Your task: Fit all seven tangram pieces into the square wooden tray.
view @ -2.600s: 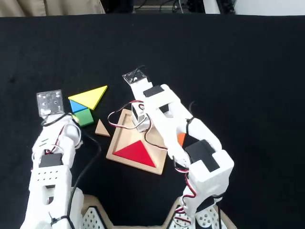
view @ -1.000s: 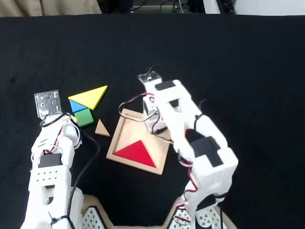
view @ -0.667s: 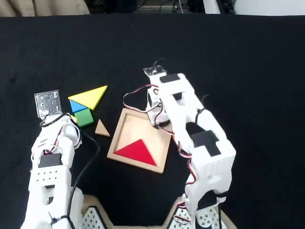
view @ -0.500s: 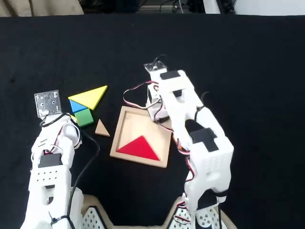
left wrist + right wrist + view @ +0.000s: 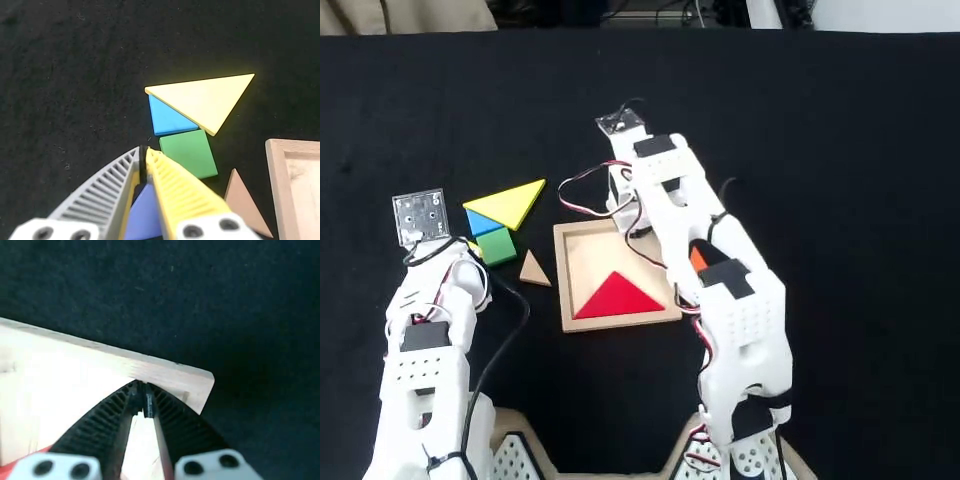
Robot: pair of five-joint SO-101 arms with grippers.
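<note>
Both pincers are showing fingers pressed together. The right gripper (image 5: pixel 143 401) is down in a corner of the square wooden tray (image 5: pixel 170 374), the red triangle (image 5: pixel 618 296) lying inside, back toward its arm. Just ahead of the left gripper (image 5: pixel 144 152), the green square (image 5: pixel 188 152), blue piece (image 5: pixel 167 117) and yellow triangle (image 5: pixel 205 100) are lying clustered.

We look down on a table covered edge to edge by a black cloth (image 5: pixel 840 150), matte and evenly lit, with no hard shadows on it. Close up, the cloth shows a fine weave dotted with pale lint specks. Along the far edge, at one corner, we see a strip of beige curtain-like fabric (image 5: pixel 410 14) hanging in folds. Beside it sits dark equipment with loose cables (image 5: pixel 650 12), too dim to identify. At the opposite far corner a plain white surface (image 5: pixel 890 14) shows.
</note>
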